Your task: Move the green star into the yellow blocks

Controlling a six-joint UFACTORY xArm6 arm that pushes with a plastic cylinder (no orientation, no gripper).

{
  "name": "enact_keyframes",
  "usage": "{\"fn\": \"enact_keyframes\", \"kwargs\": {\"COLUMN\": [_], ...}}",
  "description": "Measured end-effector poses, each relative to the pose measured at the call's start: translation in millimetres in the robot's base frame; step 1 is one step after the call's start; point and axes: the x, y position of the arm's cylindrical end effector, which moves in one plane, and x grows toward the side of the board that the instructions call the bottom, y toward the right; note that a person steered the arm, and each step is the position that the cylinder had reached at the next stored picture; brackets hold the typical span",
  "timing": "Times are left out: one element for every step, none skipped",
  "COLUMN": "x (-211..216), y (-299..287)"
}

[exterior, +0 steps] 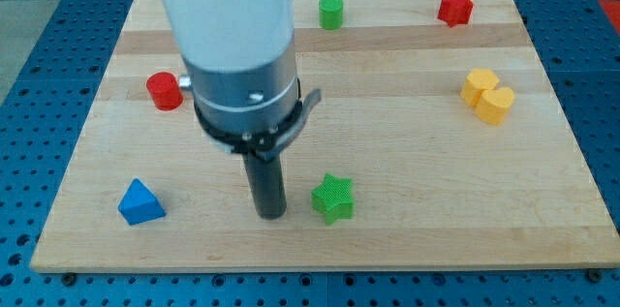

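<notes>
The green star (pixel 333 198) lies near the view's bottom, at the middle of the wooden board (pixel 407 123). My tip (pixel 270 214) rests on the board just to the left of the star, with a small gap between them. Two yellow blocks sit touching each other at the view's right: a yellow hexagon-like block (pixel 479 85) and a yellow heart-like block (pixel 498 105) just below and right of it. They lie well up and to the right of the star.
A green cylinder (pixel 331 12) stands at the top middle. A red star (pixel 454 8) lies at the top right. A red cylinder (pixel 165 91) is at the left. A blue triangle (pixel 140 202) is at the bottom left. The arm's body (pixel 237 46) hides part of the board.
</notes>
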Motion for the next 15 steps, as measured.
{"fn": "enact_keyframes", "kwargs": {"x": [1,-15,-17,-16,-11,-11,-10,-7,-2,-11,-51,-86,-107,-92,-61], "y": [23,49,70,90,110,137,160,186,206,213,207,194,191,191,200]}}
